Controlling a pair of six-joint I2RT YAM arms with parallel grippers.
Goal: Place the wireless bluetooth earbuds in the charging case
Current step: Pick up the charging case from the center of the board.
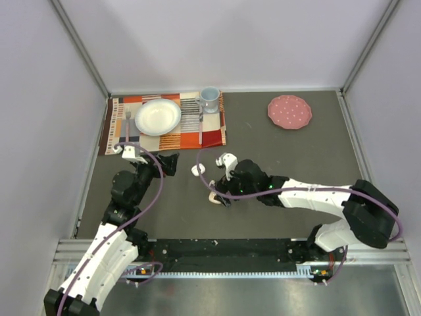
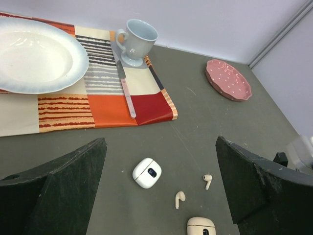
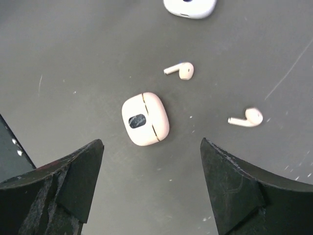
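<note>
Earbuds [image 3: 181, 70] lie loose, upper centre and right of the right-wrist frame, beside a closed case [image 3: 145, 119]. Right gripper [image 3: 150, 152] hangs wide over that case, likely to grasp it for opening. Left gripper [image 2: 160, 147] wide, empty.

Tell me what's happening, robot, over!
Left claw open, empty. Right claw open above shut case. Two earbuds loose beside it, not in. Nothing blocking.

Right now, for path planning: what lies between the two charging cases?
One earbud lies between the cream case and the white case, clear in the right wrist view; the second earbud sits aside.
</note>
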